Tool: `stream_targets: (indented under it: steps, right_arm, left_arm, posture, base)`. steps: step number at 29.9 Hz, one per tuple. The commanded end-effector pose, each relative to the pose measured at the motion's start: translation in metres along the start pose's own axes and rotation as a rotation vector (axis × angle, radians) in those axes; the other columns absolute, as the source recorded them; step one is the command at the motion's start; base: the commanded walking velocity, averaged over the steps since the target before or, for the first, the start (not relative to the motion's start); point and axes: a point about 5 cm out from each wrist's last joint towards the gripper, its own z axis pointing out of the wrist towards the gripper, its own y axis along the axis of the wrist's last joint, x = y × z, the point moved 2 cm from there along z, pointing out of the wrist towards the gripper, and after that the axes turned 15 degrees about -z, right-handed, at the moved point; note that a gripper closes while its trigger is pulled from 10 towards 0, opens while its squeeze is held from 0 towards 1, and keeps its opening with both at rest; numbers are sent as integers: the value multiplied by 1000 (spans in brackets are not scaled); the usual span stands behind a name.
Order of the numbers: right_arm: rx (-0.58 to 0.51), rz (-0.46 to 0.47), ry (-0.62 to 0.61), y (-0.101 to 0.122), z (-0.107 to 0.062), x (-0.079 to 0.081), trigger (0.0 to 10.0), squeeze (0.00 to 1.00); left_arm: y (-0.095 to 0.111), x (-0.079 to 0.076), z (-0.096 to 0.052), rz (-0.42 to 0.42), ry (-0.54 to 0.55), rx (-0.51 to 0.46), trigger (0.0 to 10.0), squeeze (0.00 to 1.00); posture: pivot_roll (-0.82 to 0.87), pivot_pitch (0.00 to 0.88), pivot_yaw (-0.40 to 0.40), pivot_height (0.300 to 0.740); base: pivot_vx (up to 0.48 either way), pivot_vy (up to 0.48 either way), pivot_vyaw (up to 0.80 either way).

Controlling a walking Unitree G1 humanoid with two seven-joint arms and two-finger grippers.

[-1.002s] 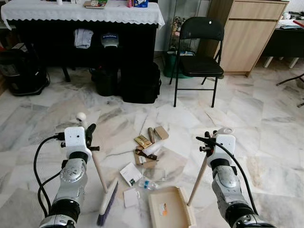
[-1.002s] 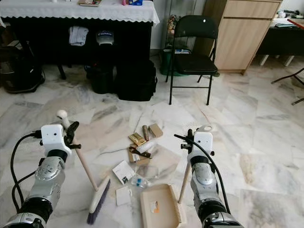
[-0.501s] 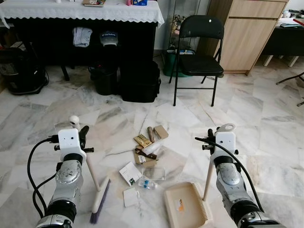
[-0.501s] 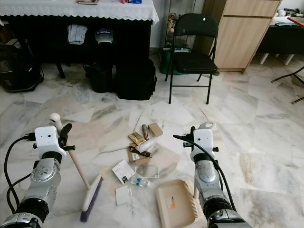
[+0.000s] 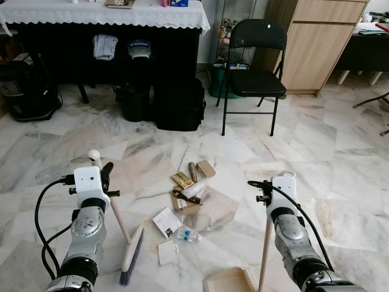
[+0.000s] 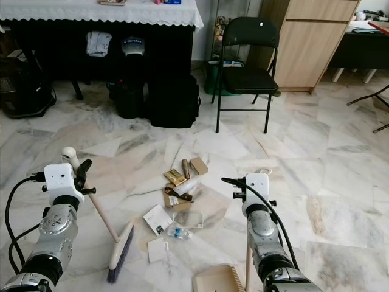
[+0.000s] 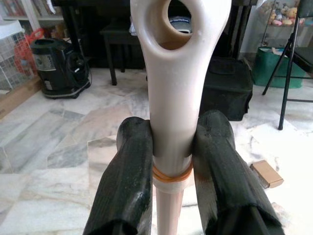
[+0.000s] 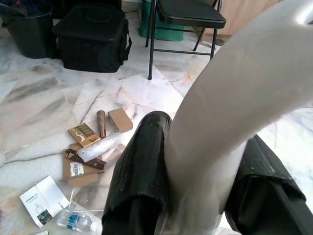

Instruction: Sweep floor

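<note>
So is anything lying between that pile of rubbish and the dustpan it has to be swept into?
Nothing visible blocks it. Bare marble floor separates the litter from the dustpan, held low by the right tool. The left tool holds the broom beside the pile.

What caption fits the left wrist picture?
Two black fingers clamp the cream plastic broom handle above the marble floor.

The dustpan [image 5: 230,281] is cut off by the bottom edge, below the litter pile [image 5: 189,182]. Print on the white card [image 5: 166,222] beside the pile is too small to read. The dustpan handle [image 8: 234,93] shows blurred and cropped in the right wrist view.
</note>
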Motion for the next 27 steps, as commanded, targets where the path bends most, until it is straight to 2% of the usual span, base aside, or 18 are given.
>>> stream_targets:
  steps: [1, 16, 18, 20, 21, 27]
  right_arm:
    - [-1, -1, -16, 2, 2, -5, 10000, 0]
    - [-9, -3, -23, 5, 3, -6, 10000, 0]
    - [-95, -2, -86, 17, 4, -15, 10000, 0]
    - [-123, 8, -97, 22, 4, -17, 10000, 0]
    - [-178, 18, -116, 31, 4, -21, 10000, 0]
    - [-219, 39, -113, 39, 4, -21, 10000, 0]
  left_arm:
    - [10, -2, 4, 4, -6, -48, 10000, 0]
    - [11, -5, 5, -11, -20, -58, 10000, 0]
    - [12, -5, 5, -10, -17, -58, 10000, 0]
    - [12, -4, 5, -10, -18, -59, 10000, 0]
    - [12, -5, 4, -11, -19, -63, 10000, 0]
    - [12, -5, 5, -12, -21, -63, 10000, 0]
  posture:
    - [13, 0, -83, 740]
    - [10, 0, -83, 740]
    - [12, 0, -84, 740]
    - [11, 0, -84, 740]
    - [11, 0, -84, 740]
    - [7, 0, -84, 740]
  base:
    - [0, 0, 0]
    - [0, 0, 0]
    - [0, 0, 0]
    - [0, 0, 0]
    - [0, 0, 0]
    - [0, 0, 0]
